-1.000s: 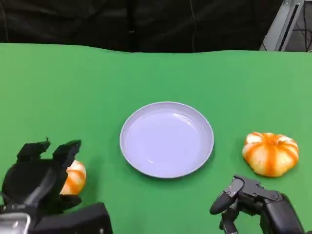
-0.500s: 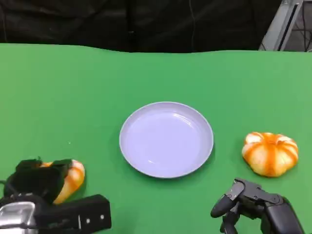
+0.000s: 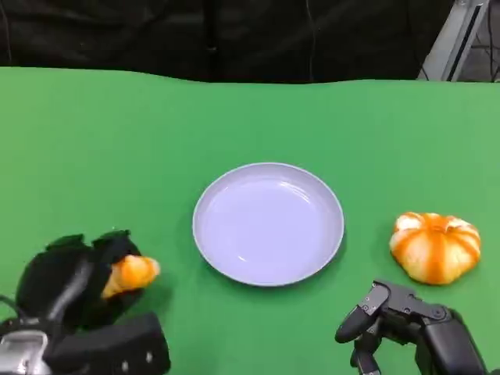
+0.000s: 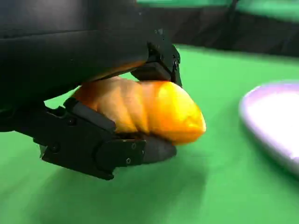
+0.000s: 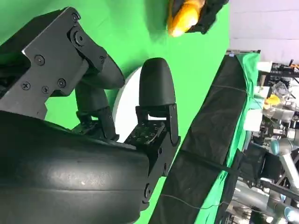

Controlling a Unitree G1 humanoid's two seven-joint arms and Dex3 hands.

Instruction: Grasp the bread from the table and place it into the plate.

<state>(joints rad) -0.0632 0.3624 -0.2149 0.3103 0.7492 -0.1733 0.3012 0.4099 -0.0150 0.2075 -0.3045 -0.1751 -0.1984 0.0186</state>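
Robot hand on the left [image 3: 74,277] is seen at the lower left of the green surface [image 3: 117,141], its fingers [image 4: 117,154] wrapped around an orange bread [image 3: 131,273]. The bread is gripped from above and below, with its rounded end protruding beyond the fingers towards the plate [image 3: 268,223]. A shadow is cast on the surface beneath it. The pale plate is set at the middle of the surface, apart from the held bread, with nothing in it. The right robot hand [image 3: 398,324] is held at the lower right, fingers apart and nothing gripped. A second, round orange-and-white bread [image 3: 435,246] is lying just beyond it, to the right of the plate.
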